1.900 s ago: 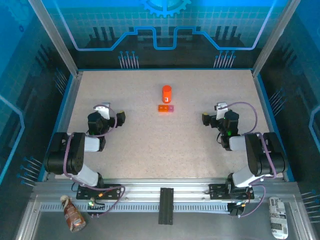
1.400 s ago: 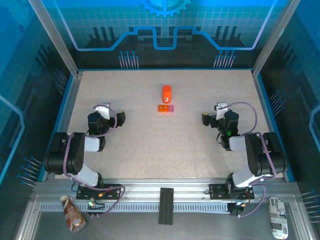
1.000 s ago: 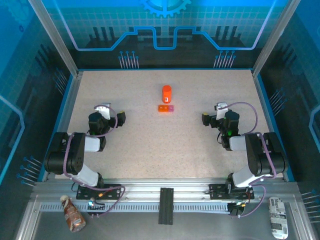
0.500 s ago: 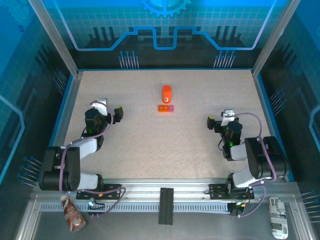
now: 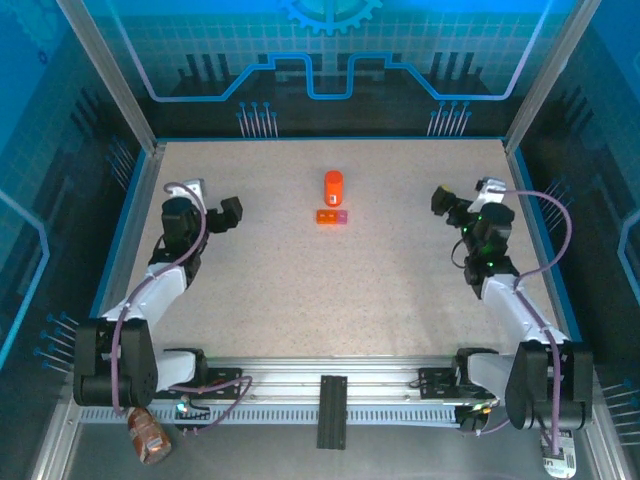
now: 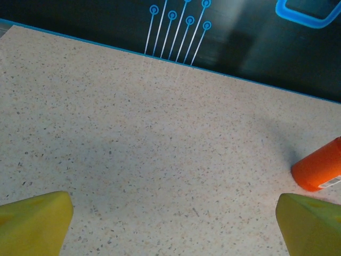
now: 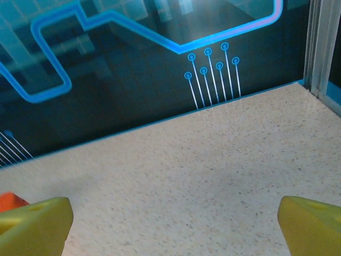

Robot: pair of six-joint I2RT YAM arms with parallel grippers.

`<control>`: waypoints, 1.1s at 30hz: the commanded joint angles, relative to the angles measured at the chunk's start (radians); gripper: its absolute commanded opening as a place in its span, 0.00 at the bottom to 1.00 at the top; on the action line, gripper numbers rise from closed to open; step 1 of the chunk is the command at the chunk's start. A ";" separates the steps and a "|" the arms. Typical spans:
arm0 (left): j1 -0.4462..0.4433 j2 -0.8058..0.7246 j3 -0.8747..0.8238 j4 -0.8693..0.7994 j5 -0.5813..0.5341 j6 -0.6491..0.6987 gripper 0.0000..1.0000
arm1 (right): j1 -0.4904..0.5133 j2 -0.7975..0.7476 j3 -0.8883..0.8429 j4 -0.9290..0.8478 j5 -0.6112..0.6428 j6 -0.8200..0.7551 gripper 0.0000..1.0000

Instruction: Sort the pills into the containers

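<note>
Jaws of my left gripper [image 5: 228,212] and right gripper [image 5: 445,203] stand wide, holding nothing, over bare speckled table [image 5: 330,290]. Farther, between them, the containers [image 5: 332,216] lie just before an orange bottle [image 5: 333,186], its white label unreadable.

Containers [image 5: 332,216] just beside orange bottle [image 5: 333,186], far centre of speckled table [image 5: 300,290]

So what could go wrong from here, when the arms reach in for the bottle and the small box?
1. The orange bottle stands upright just behind the small box; a reach for one may knock the other.
2. The left gripper and right gripper, both open, flank the same spot and could meet there.
3. The box is low and flat, so jaws may push it.
</note>
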 commanded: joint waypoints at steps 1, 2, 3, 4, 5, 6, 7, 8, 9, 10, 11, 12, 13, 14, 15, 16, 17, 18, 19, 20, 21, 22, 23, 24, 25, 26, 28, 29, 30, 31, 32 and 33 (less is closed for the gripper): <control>-0.009 -0.029 0.069 -0.160 0.048 -0.086 0.99 | -0.024 0.046 0.074 -0.171 -0.263 0.157 1.00; -0.009 -0.029 0.083 -0.182 0.053 -0.102 0.99 | -0.018 0.070 0.104 -0.184 -0.320 0.160 1.00; -0.010 -0.026 0.099 -0.206 0.062 -0.118 0.99 | -0.005 0.100 0.155 -0.229 -0.348 0.166 1.00; -0.011 -0.022 0.117 -0.232 0.078 -0.138 0.99 | 0.013 0.133 0.198 -0.279 -0.360 0.169 1.00; -0.012 -0.016 0.131 -0.249 0.095 -0.148 0.99 | 0.037 0.159 0.229 -0.313 -0.367 0.163 1.00; -0.014 -0.007 0.146 -0.266 0.112 -0.164 0.99 | 0.069 0.197 0.258 -0.366 -0.356 0.158 1.00; -0.017 0.005 0.161 -0.285 0.128 -0.181 0.99 | 0.103 0.227 0.303 -0.408 -0.349 0.148 1.00; -0.020 0.017 0.175 -0.302 0.141 -0.194 0.99 | 0.137 0.262 0.343 -0.444 -0.348 0.125 1.00; -0.023 0.032 0.191 -0.322 0.157 -0.206 0.99 | 0.180 0.303 0.385 -0.505 -0.332 0.105 1.00; -0.027 0.048 0.206 -0.341 0.176 -0.216 0.99 | 0.222 0.344 0.426 -0.550 -0.315 0.086 1.00; -0.030 0.062 0.218 -0.355 0.191 -0.221 0.99 | 0.261 0.383 0.460 -0.583 -0.307 0.067 1.00; -0.034 0.079 0.231 -0.367 0.205 -0.227 0.99 | 0.303 0.426 0.497 -0.619 -0.283 0.055 1.00; -0.039 0.095 0.241 -0.377 0.218 -0.228 0.99 | 0.344 0.468 0.535 -0.650 -0.258 0.046 1.00; -0.045 0.108 0.248 -0.383 0.224 -0.231 0.99 | 0.379 0.501 0.567 -0.674 -0.243 0.037 1.00; -0.049 0.123 0.254 -0.383 0.231 -0.237 0.99 | 0.414 0.539 0.601 -0.697 -0.214 0.035 0.99; -0.055 0.139 0.257 -0.380 0.238 -0.246 0.99 | 0.449 0.571 0.630 -0.714 -0.181 0.034 0.99; -0.059 0.154 0.260 -0.375 0.244 -0.255 0.99 | 0.474 0.600 0.652 -0.721 -0.160 0.034 0.99; -0.065 0.171 0.262 -0.367 0.252 -0.268 0.99 | 0.499 0.632 0.678 -0.731 -0.137 0.034 0.99; -0.071 0.188 0.264 -0.358 0.260 -0.279 0.99 | 0.516 0.663 0.704 -0.740 -0.129 0.034 0.99; -0.077 0.204 0.268 -0.352 0.267 -0.288 0.99 | 0.528 0.686 0.723 -0.741 -0.131 0.035 0.99; -0.085 0.221 0.274 -0.343 0.272 -0.300 0.99 | 0.537 0.712 0.744 -0.741 -0.137 0.036 0.99; -0.095 0.241 0.281 -0.336 0.279 -0.307 0.99 | 0.543 0.735 0.760 -0.740 -0.143 0.036 0.99; -0.104 0.258 0.289 -0.330 0.286 -0.313 0.99 | 0.544 0.749 0.771 -0.736 -0.150 0.034 0.99; -0.116 0.277 0.301 -0.327 0.290 -0.319 0.99 | 0.542 0.758 0.774 -0.724 -0.159 0.035 1.00; -0.130 0.298 0.315 -0.326 0.293 -0.324 0.99 | 0.536 0.764 0.773 -0.708 -0.173 0.040 1.00; -0.142 0.317 0.329 -0.327 0.297 -0.326 0.99 | 0.530 0.771 0.772 -0.694 -0.189 0.045 1.00; -0.168 0.362 0.362 -0.322 0.302 -0.338 0.99 | 0.512 0.787 0.773 -0.664 -0.237 0.060 1.00; -0.178 0.382 0.375 -0.316 0.307 -0.349 0.99 | 0.505 0.792 0.771 -0.650 -0.254 0.066 1.00; -0.190 0.405 0.390 -0.307 0.316 -0.363 0.99 | 0.496 0.797 0.767 -0.634 -0.272 0.073 1.00; -0.202 0.424 0.402 -0.293 0.323 -0.379 0.99 | 0.486 0.798 0.755 -0.612 -0.286 0.080 1.00; -0.212 0.441 0.412 -0.278 0.328 -0.398 0.99 | 0.477 0.794 0.741 -0.589 -0.297 0.087 1.00; -0.223 0.459 0.420 -0.257 0.333 -0.418 0.99 | 0.462 0.791 0.724 -0.564 -0.316 0.101 1.00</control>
